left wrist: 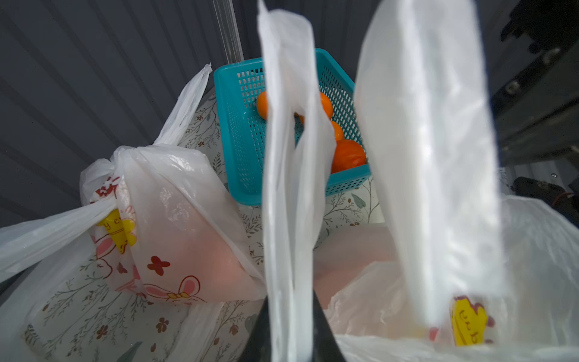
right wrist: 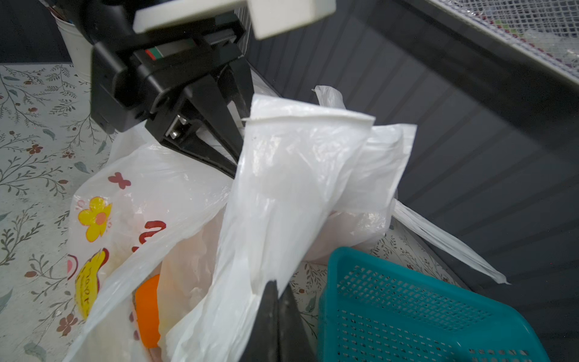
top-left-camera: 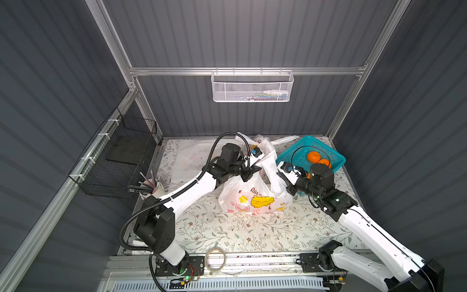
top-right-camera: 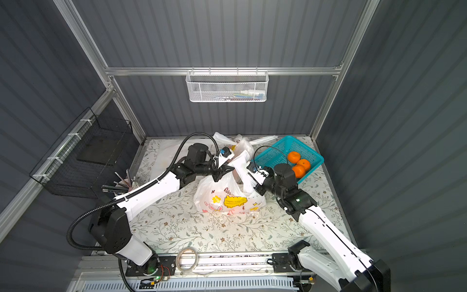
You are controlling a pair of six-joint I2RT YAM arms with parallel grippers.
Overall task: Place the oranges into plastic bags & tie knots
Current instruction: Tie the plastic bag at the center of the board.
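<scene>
Floral tabletop (top-left-camera: 227,235): bag handles (left wrist: 288,188) between left gripper (left wrist: 289,313) fingers, right gripper (right wrist: 277,297) fingers.

a floral-patterned surface (top-left-camera: 227,232) carries a printed plastic bag (top-left-camera: 255,199) at its centre; a knotted bag (top-left-camera: 262,145) sits behind it near the far edge; a teal lattice basket (top-left-camera: 328,149) occupies the far right corner; flat translucent bags (top-left-camera: 192,156) lie at far left; a white cup of pens (top-left-camera: 154,191) stands at the left edge
</scene>
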